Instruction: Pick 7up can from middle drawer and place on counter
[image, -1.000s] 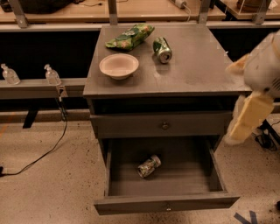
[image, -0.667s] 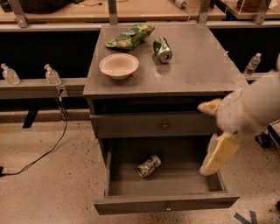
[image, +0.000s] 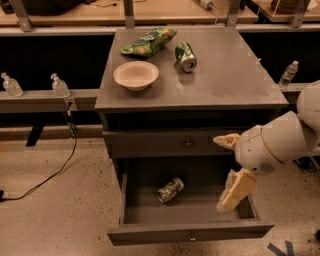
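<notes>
Tool, at the end of the white arm, hangs over the right-hand part of the open middle drawer, just below the closed upper drawer. Its two pale jaws are spread wide, one pointing left and one pointing down, and hold nothing. It is well apart from the target.

7up can lies on its side on the drawer floor, left of centre and slanted, with one end toward the back right. It touches no wall.

Handling (judged): a small, thin-walled drink can, probably light. It is stiff along its length but easily crushed across it, smooth, and free to roll when nudged. The best hold is across the middle of the cylinder, with the jaws at right angles to its long axis, closing gently and coming from above, since the low drawer walls leave little room at the sides.

Bench, the grey cabinet top, carries a bowl, a darker green can and a snack bag. Its right half is bare for the placing.

Change from the earlier views: the tool was higher and further right, first beside the cabinet's right edge and then at the drawer's right rim. It is now lower and a little further left, inside the drawer opening. The 7up can and the things on the bench have not moved.
</notes>
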